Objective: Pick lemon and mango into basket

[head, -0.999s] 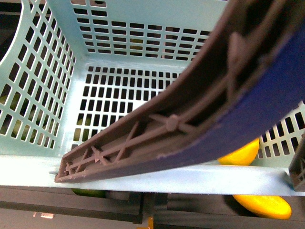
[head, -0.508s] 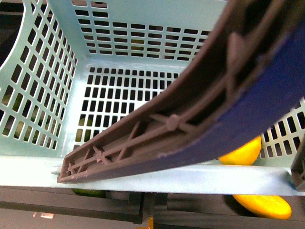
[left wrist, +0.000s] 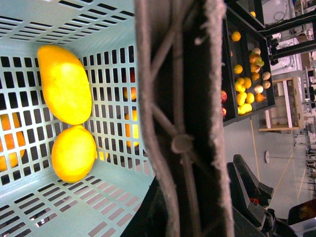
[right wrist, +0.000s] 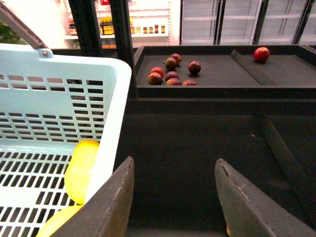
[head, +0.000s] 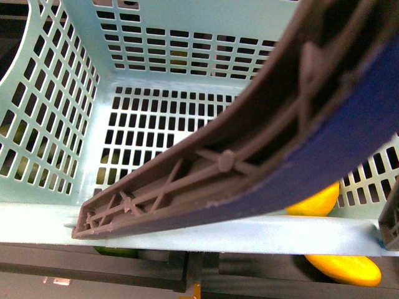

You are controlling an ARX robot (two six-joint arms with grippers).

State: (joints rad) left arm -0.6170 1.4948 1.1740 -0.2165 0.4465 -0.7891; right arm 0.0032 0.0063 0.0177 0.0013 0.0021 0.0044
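Now | mango point(left wrist: 65, 84) and lemon point(left wrist: 73, 152) lie touching inside basket point(left wrist: 89, 19) | right gripper point(right wrist: 173, 197) fingers spread, empty, just outside basket wall | left gripper unseen, handle point(left wrist: 182, 118) fills its view

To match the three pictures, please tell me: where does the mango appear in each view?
Front view: partly hidden behind the brown handle, low on the right.
Left wrist view: upper left, touching the lemon.
Right wrist view: beside the basket wall.
Shared landmark: the basket.
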